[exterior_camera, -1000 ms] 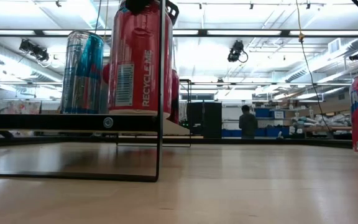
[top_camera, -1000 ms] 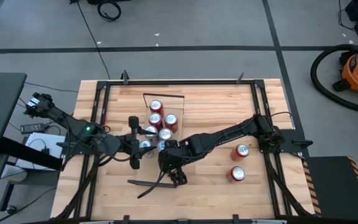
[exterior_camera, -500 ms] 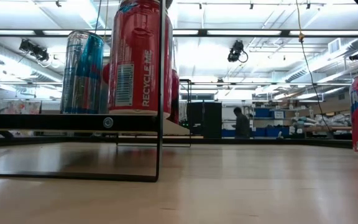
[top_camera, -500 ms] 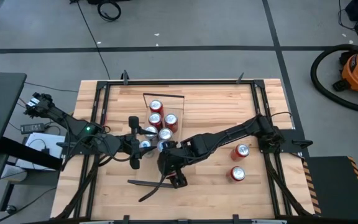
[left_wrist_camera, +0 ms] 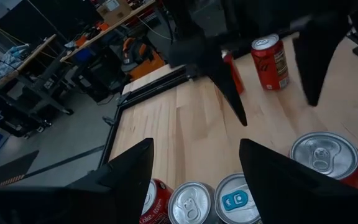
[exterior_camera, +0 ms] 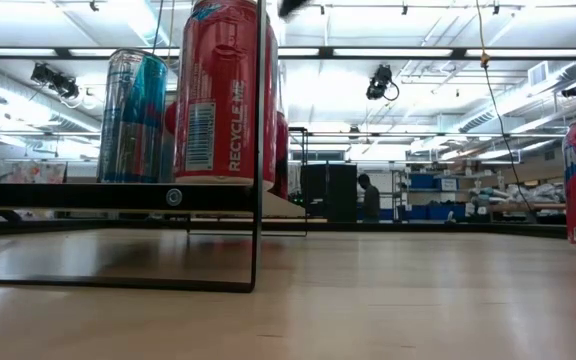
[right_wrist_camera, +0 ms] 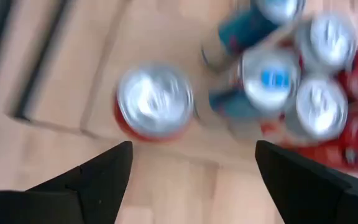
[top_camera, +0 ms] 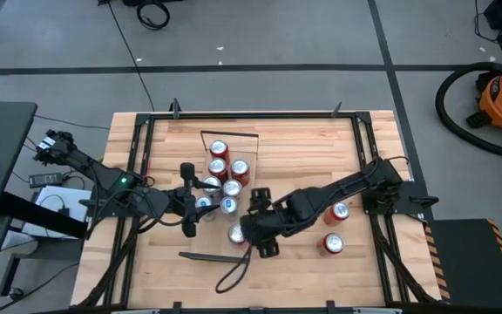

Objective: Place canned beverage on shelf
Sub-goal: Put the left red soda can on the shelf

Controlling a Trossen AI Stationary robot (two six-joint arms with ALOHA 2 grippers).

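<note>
high view: a long light-wood shelf board [top_camera: 220,199] lies on the plank counter [top_camera: 303,148], carrying a cluster of red and blue drink cans. 1 red can [top_camera: 236,234] stands alone on the shelf's near end. the right tool [top_camera: 264,237] hangs just beside it, fingers apart and empty; a sideways swing could topple that can. the left tool [top_camera: 187,199], also spread and empty, waits at the cluster's edge. 2 spare red cans [top_camera: 335,228] stand well apart on the counter.

low view: the red can [exterior_camera: 223,95] reads "recycle me" in white, beside a barcode; a blue-and-silver can [exterior_camera: 133,118] stands next to it.

left wrist view: silver can tops sit close together, so a nudge could knock neighbours.

right wrist view: motion blur; no writing readable.
</note>
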